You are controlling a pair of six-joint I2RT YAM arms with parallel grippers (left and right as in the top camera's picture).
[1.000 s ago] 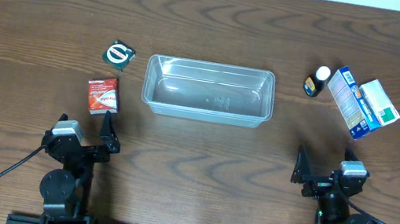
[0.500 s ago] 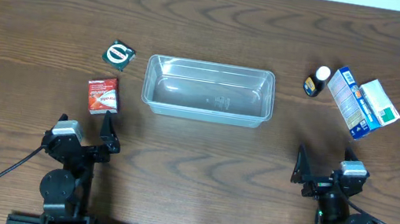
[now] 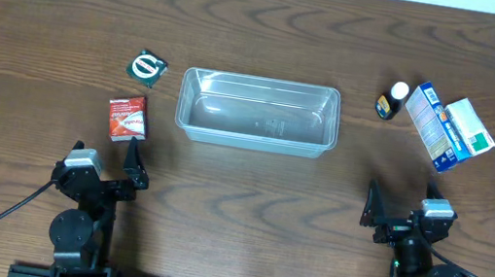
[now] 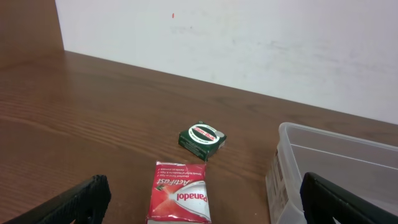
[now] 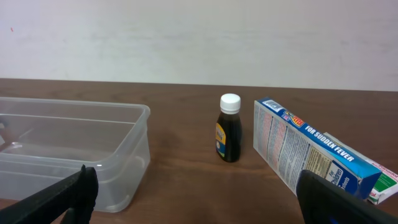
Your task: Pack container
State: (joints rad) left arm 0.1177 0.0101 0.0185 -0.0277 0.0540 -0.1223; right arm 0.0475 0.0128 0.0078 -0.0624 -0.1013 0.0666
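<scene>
The clear plastic container [image 3: 258, 112] sits empty at the table's middle; it also shows in the left wrist view [image 4: 336, 168] and right wrist view [image 5: 68, 152]. A red Panadol box [image 3: 127, 118] [image 4: 180, 199] and a small green box [image 3: 148, 68] [image 4: 202, 139] lie to its left. A dark bottle with a white cap [image 3: 393, 99] [image 5: 229, 128], a blue box [image 3: 430, 126] [image 5: 311, 155] and a green-white box [image 3: 470, 127] are to its right. My left gripper [image 3: 105, 168] [image 4: 202, 208] is open and empty just in front of the red box. My right gripper [image 3: 406, 211] [image 5: 196, 199] is open and empty near the front edge.
A white wall [image 4: 249, 43] runs behind the table's far edge. Bare brown wood [image 3: 247, 207] lies between the two grippers and the container.
</scene>
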